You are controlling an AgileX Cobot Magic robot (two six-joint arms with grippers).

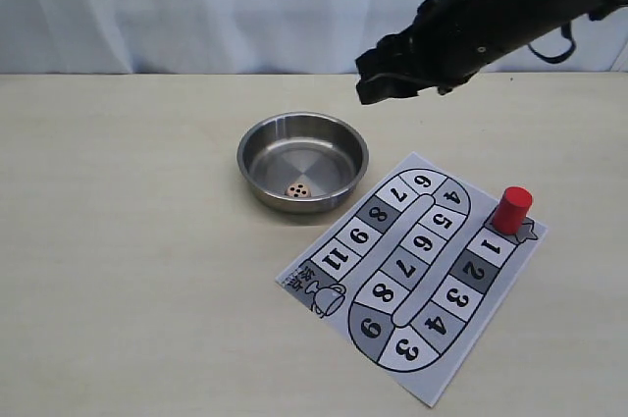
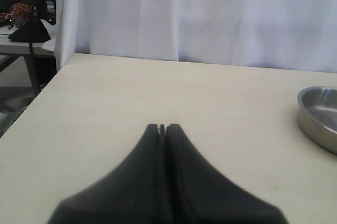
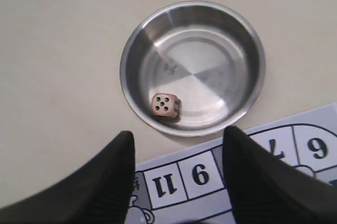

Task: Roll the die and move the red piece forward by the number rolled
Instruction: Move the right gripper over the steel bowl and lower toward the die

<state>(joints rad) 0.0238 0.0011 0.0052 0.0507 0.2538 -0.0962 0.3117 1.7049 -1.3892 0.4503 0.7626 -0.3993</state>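
The die (image 1: pixel 298 189) (image 3: pixel 166 106), a pale cube showing five dots on top, lies inside the steel bowl (image 1: pixel 257 145) (image 3: pixel 247 39) near its front wall. The red piece (image 1: pixel 511 209) stands upright on the start square beside square 1 of the paper board (image 1: pixel 426 262) (image 3: pixel 326 124). My right gripper (image 3: pixel 179 134) (image 1: pixel 378 88) hangs open high above the table, over the bowl and the board's edge, nothing between its fingers. My left gripper (image 2: pixel 162 127) is shut and empty, high over bare table; the exterior view does not show it.
The board carries a winding track of numbered squares, and it lies to the right of the bowl. In the left wrist view the bowl's rim (image 2: pixel 310 116) is off to one side, and the table's edge meets a white curtain (image 2: pixel 210 13).
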